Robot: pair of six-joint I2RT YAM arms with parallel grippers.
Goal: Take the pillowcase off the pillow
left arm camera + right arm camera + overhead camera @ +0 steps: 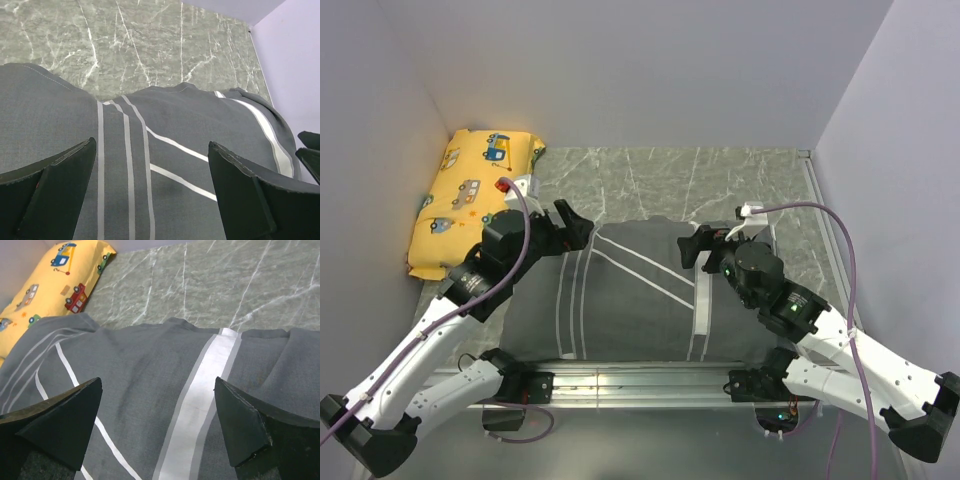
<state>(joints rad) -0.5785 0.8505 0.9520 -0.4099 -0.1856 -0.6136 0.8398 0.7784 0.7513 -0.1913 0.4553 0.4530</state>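
Wide open and empty, the left claw [578,224] and right claw [692,246] hover over the striped grey pillowcase [630,295], where each should pinch fabric alone, sparing the pillow inside.

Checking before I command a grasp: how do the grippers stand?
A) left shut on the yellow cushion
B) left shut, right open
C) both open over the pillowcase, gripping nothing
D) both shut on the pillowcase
C: the left gripper and right gripper both show fingers spread wide, the pillowcase unpinched between them.
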